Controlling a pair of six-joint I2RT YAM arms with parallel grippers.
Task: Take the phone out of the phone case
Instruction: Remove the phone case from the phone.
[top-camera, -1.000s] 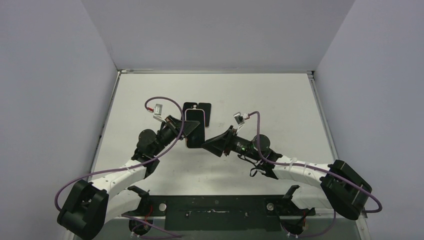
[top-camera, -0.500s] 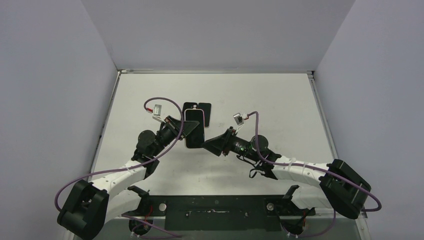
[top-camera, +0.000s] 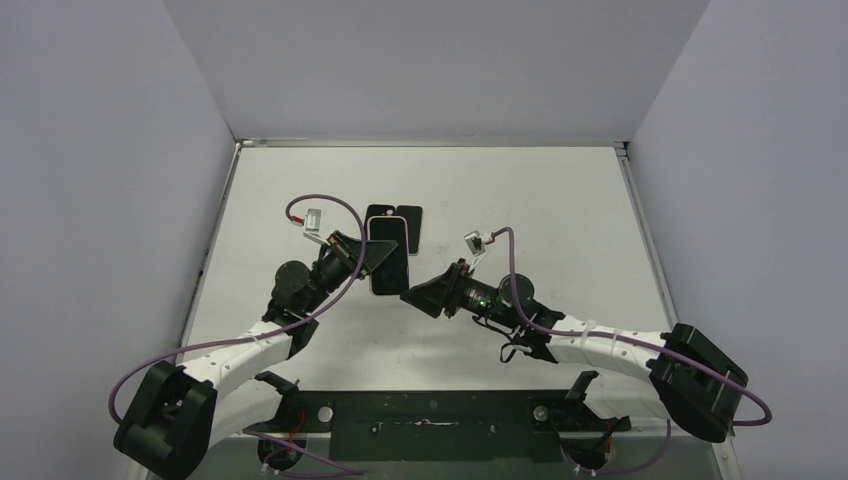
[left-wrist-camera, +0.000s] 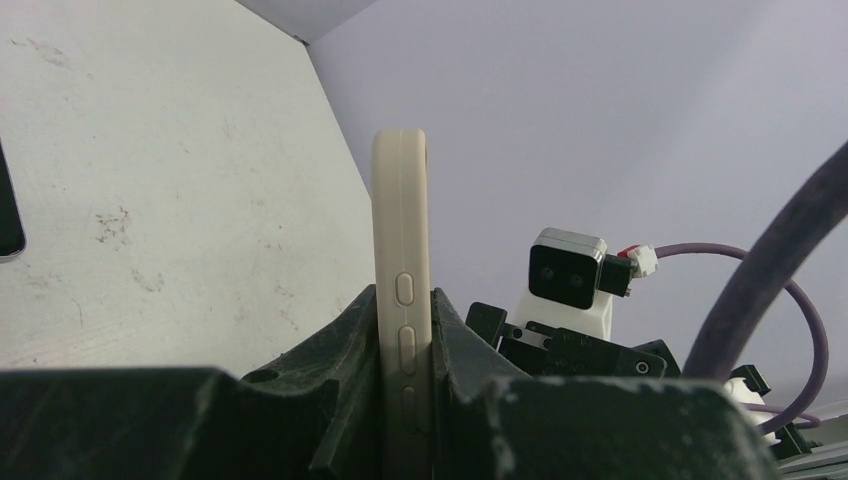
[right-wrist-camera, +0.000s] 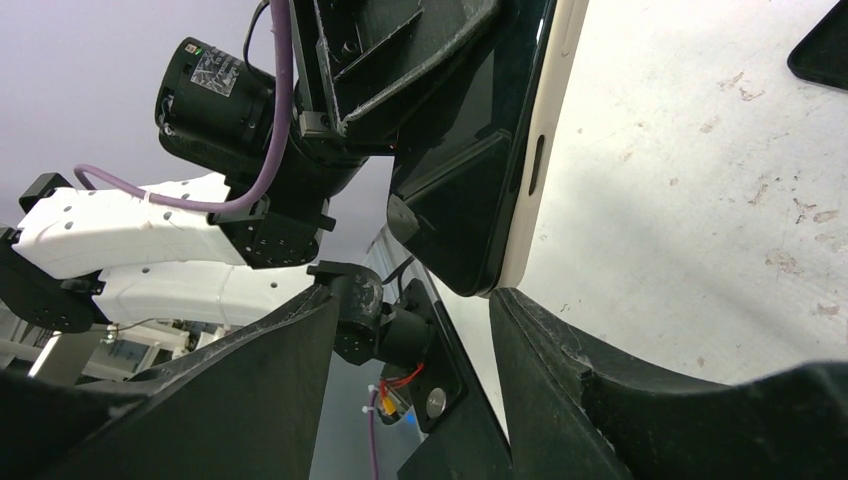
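One cream phone case (left-wrist-camera: 400, 190) held upright above the surface (top-camera: 560, 200), clamped edge-on in the closed left end effector (top-camera: 368, 256), right end effector (right-wrist-camera: 410, 300) open, its fingers straddling the case's lower corner, dark flat item (top-camera: 408, 218) lying on the surface behind

No text, brand, number or sign can be read anywhere; the only print is on a small white label (right-wrist-camera: 216, 70) on the black motor housing (right-wrist-camera: 205, 105) of the left arm (right-wrist-camera: 120, 230), at ten o'clock in the right wrist view, and it is too small to make out.
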